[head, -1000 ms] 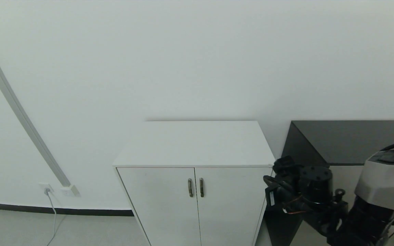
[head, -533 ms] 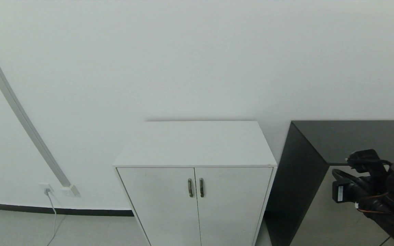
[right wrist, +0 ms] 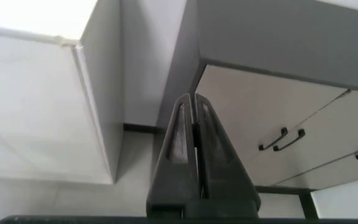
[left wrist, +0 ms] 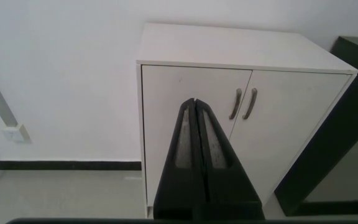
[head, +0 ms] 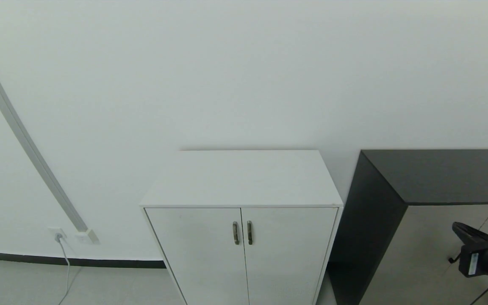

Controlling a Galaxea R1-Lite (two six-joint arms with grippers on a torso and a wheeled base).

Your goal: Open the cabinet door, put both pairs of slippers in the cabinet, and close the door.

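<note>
Your cabinet (head: 244, 182) stands against the wall with both doors shut, its two handles (head: 235, 233) side by side at the middle. You cannot tell whether slippers already lie inside. If not, opening is the step in hand, and it calls for a released pincer brought onto a handle. Your left pincer (left wrist: 195, 102) is clenched on nothing and aimed at the left door. Your right pincer (right wrist: 195, 99), also clenched empty, has swung within the last second from beside the cabinet's right edge out before the black unit (head: 439, 173).

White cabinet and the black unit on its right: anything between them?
Nothing. A narrow bare strip of wall and floor separates the white cabinet from the black unit, seen in head and right wrist views.
</note>
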